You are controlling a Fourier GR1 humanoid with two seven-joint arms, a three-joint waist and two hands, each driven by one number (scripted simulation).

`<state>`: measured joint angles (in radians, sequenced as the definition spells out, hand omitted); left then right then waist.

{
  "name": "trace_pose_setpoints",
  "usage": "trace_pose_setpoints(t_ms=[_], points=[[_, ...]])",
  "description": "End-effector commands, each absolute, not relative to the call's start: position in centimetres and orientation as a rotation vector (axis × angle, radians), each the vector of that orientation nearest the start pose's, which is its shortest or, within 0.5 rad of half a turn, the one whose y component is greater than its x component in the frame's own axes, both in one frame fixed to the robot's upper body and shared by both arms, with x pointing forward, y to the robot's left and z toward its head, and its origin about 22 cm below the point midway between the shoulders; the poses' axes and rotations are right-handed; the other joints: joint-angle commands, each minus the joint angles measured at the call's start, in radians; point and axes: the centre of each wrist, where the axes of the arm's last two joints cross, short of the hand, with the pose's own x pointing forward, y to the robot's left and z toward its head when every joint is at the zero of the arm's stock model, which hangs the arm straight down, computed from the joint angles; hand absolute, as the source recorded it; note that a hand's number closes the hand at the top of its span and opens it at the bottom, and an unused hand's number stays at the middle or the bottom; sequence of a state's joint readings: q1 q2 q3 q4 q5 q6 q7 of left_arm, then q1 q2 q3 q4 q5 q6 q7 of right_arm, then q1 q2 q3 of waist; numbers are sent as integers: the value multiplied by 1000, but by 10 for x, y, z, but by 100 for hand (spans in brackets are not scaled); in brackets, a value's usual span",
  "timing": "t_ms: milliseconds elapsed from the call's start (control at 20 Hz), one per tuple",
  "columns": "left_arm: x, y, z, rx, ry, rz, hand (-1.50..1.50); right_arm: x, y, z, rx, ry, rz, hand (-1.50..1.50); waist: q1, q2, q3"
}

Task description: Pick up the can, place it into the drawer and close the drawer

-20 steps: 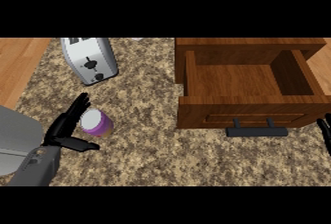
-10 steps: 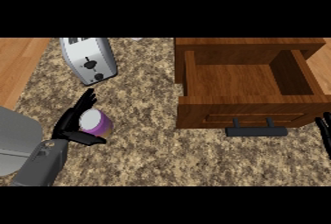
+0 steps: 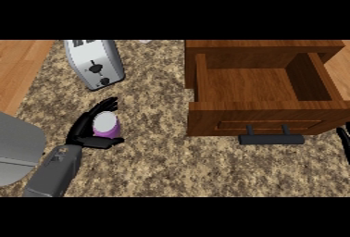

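Can [image 3: 104,125]: purple body, pale silver top, upright on the counter [image 3: 171,162], sitting inside my left hand [image 3: 86,130], fingers curving along its far side and thumb below it. Drawer [image 3: 256,97]: brown wood, pulled open, box interior bare wood, dark bar handle [image 3: 271,139] on the front panel facing me. Drawer sits well to the right of my left hand and the can, apart from both. Can is outside the drawer, not yet lifted as far as I can tell.

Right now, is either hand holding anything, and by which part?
The left hand has its fingers and thumb curled round the side of the purple can, which stands upright on the counter.
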<state>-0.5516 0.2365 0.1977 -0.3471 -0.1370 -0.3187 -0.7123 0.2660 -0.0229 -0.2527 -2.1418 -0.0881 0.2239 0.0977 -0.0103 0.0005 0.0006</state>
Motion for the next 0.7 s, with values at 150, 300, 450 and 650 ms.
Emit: trace_pose_setpoints(t_ms=[150, 300, 450, 650], points=[[318, 301, -100, -265, -1550, -235, 150, 163, -304, 104, -161, -1813, -18, -150, 2, 1, -1], [342, 281, -82, -282, -1553, -233, 150, 150, -306, 96, -158, -1815, -6, -150, -3, 2, -1], [324, 272, -90, -310, -1569, -256, 150, 152, -280, 103, -187, -1815, -10, -150, 9, -2, -1], [340, 263, -65, -379, -1596, -260, 150, 140, -289, 98, -172, -1817, -28, -150, 8, -3, 0]])
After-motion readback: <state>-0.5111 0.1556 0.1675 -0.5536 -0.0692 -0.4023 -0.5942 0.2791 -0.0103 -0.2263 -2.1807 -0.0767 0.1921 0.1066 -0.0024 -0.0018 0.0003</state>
